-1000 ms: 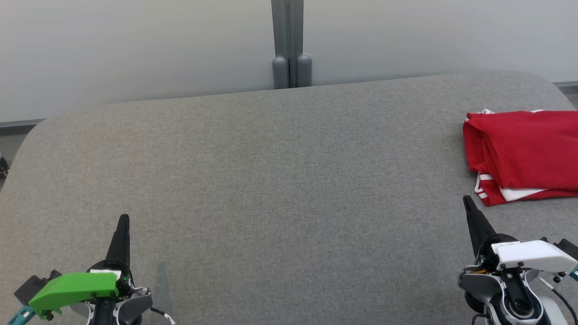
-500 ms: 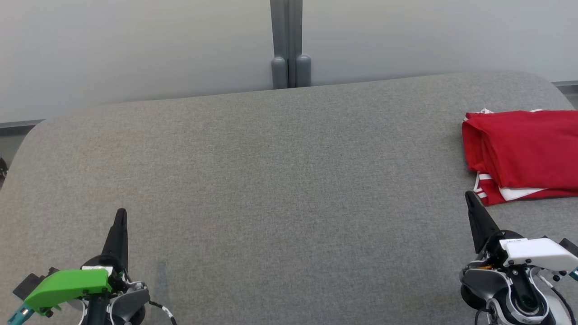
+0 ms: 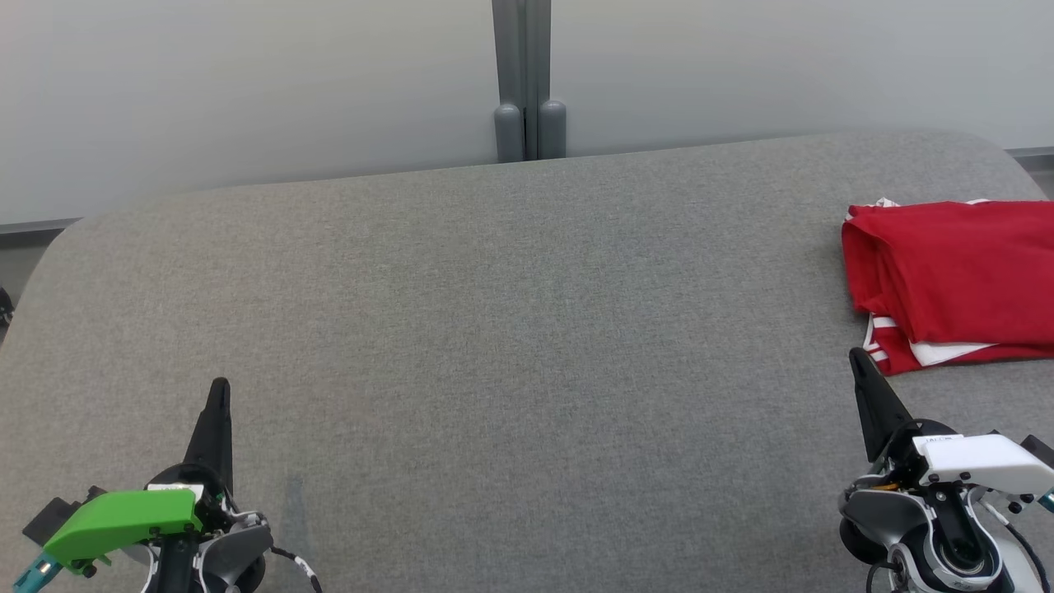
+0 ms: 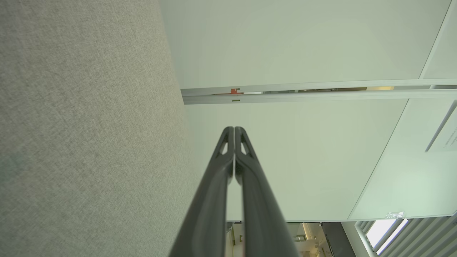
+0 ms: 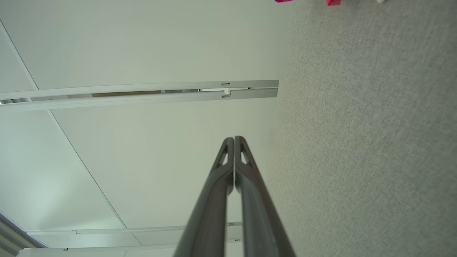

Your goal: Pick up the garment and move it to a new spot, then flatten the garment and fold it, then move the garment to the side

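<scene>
- Red fabric garment with white striped trim (image 3: 955, 272) lies folded into a compact stack at the far right of the grey felt-covered table (image 3: 527, 329). The edge of the head view cuts part of it off. Over the last second we see no shift in it at all.
- Our left gripper, the one with the green housing (image 3: 219, 389), sits at the lower left. Its two dark fingers are pressed together on nothing, and the left wrist view shows the tips meeting (image 4: 234, 129) above bare felt.
- Our right gripper, with the white housing (image 3: 858, 359), sits at the lower right, just short of the garment's near corner and not touching it. Its fingers are also closed and empty. In the right wrist view the tips meet (image 5: 234, 138), and a sliver of red cloth (image 5: 334, 1) shows at the top edge.
- Only the arms have changed. A second ago each gripper sat slightly lower in the head view, and both have since crept forward a little. In the last half second they have barely moved.
- We judge that the folding and the move to the side are done. The arms appear to be settling at rest, well clear of the cloth.
- We see nothing left to do unless the stack needs squaring, and from this angle we cannot tell how neat its hidden right part is.
</scene>
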You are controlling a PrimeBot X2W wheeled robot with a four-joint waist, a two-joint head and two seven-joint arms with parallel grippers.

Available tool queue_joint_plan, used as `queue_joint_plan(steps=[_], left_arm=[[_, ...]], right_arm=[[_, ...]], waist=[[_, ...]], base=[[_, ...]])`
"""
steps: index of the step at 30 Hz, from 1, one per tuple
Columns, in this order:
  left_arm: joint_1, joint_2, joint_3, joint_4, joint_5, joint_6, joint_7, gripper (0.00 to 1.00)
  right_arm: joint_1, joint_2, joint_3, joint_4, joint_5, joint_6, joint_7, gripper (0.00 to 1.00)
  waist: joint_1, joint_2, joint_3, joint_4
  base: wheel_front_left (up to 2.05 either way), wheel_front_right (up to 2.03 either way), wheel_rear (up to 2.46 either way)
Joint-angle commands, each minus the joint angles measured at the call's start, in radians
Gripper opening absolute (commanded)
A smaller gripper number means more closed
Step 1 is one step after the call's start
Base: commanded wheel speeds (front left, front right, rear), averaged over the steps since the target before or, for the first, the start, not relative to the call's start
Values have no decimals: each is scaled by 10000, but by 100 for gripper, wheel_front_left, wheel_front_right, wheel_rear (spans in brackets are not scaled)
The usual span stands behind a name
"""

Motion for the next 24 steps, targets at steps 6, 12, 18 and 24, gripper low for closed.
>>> queue_joint_plan(steps=[6, 12, 18, 24], left_arm=[[-106, 61, 23, -15, -32, -48, 38, 0], [-106, 61, 23, -16, -32, -48, 38, 0], [-106, 62, 23, -15, -32, -48, 38, 0], [-106, 62, 23, -15, -32, -48, 37, 0]], right_arm=[[-62, -23, -20, -52, 32, 4, 57, 0], [-62, -18, -23, -51, 27, 4, 42, 0], [-63, -15, -26, -51, 22, 4, 45, 0], [-63, -12, -30, -51, 17, 4, 50, 0]], waist=[[0, 0, 0, 0], [0, 0, 0, 0], [0, 0, 0, 0], [0, 0, 0, 0]], base=[[0, 0, 0], [0, 0, 0], [0, 0, 0], [0, 0, 0]])
